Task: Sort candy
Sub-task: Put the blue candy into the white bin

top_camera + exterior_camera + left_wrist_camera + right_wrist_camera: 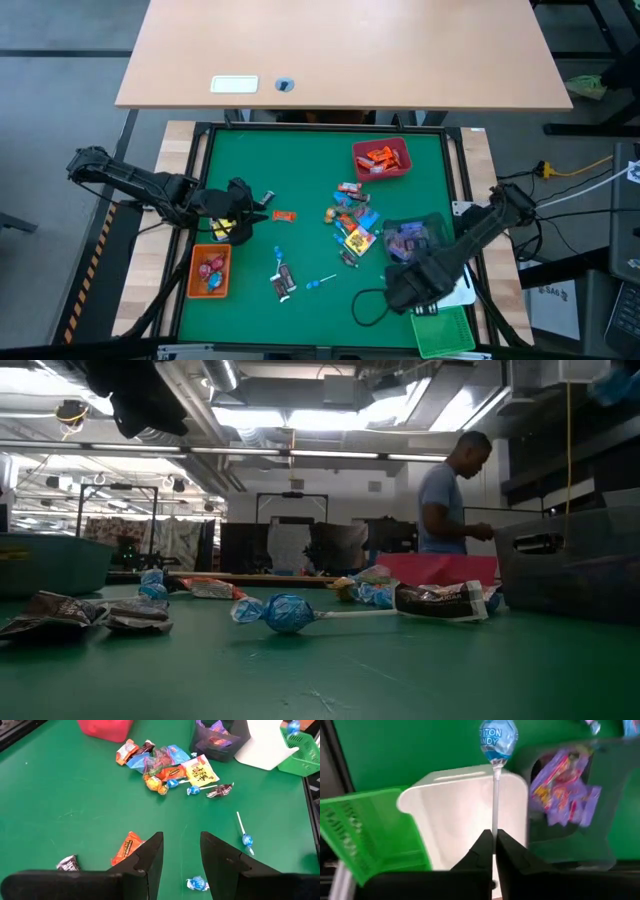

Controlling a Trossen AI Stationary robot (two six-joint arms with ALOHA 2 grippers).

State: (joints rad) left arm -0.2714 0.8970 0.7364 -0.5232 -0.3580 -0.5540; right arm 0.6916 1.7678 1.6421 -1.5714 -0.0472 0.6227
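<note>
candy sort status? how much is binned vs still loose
Partly done. Binned: orange wrappers in the red bin, sweets in the orange bin, purple ones in the clear bin. In hand: right pincer is shut on a blue lollipop above the white bin; left pincer is open by an orange candy. Left: the loose pile mid-mat and a few strays.

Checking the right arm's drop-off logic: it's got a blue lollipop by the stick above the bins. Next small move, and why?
Probably lower a little over the white bin and open. The right gripper is shut on the stick of the blue lollipop, which hangs over that bin, between the green bin and the clear bin of purple candy. Which bin is meant, I cannot tell.
</note>
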